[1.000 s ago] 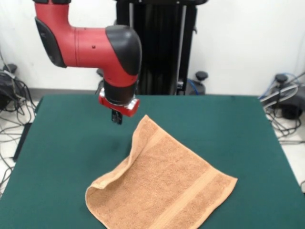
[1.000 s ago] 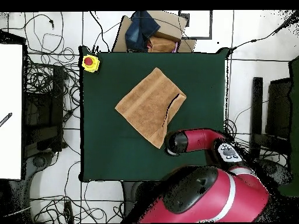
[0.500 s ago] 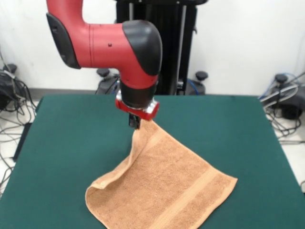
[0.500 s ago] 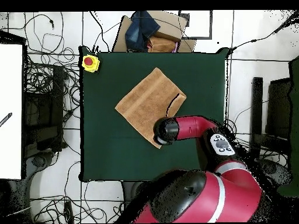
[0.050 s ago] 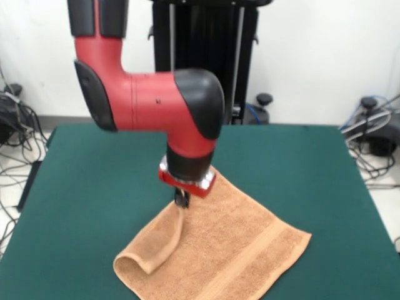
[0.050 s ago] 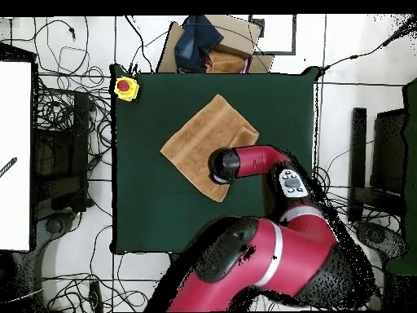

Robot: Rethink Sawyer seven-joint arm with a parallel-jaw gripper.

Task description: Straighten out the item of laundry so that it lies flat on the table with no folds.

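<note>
Even, bright indoor light falls from above, with no hard glare. The table (image 5: 300, 162) reads as a flat, uniform green, with only a faint soft shadow under the arm (image 5: 156, 103) near the towel (image 5: 244, 244). The arm's red shell carries a mild sheen. Both views are slightly soft, and towel pile blurs.

white wall (image 5: 325, 56) | cables on floor (image 6: 69, 122) | cardboard box (image 6: 232, 49)
</note>
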